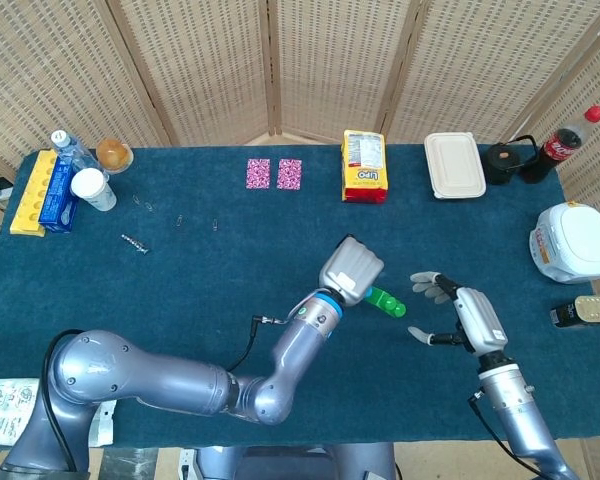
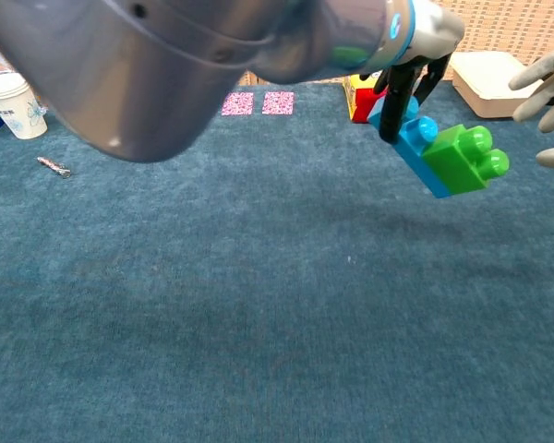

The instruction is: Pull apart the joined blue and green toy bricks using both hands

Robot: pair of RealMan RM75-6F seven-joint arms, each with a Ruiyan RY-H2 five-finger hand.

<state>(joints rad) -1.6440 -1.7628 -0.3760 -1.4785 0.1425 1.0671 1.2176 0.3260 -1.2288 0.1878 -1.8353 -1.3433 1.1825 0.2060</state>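
The joined bricks hang in the air above the blue table: a green brick [image 2: 465,159] [image 1: 387,301] stuck on a blue brick [image 2: 407,135]. My left hand [image 1: 352,269] [image 2: 409,55] grips the blue end from above, and the green end points toward my right hand. My right hand [image 1: 457,316] [image 2: 549,92] is open with its fingers spread, a short way to the right of the green brick and not touching it. In the head view the blue brick is mostly hidden under my left hand.
Along the back stand a yellow and red packet [image 1: 365,166], a white lidded box [image 1: 454,165], two pink squares [image 1: 274,173] and a cola bottle [image 1: 567,138]. A paper cup [image 1: 92,188] and small bits lie at the back left. A white rounded container [image 1: 574,241] sits at the right edge.
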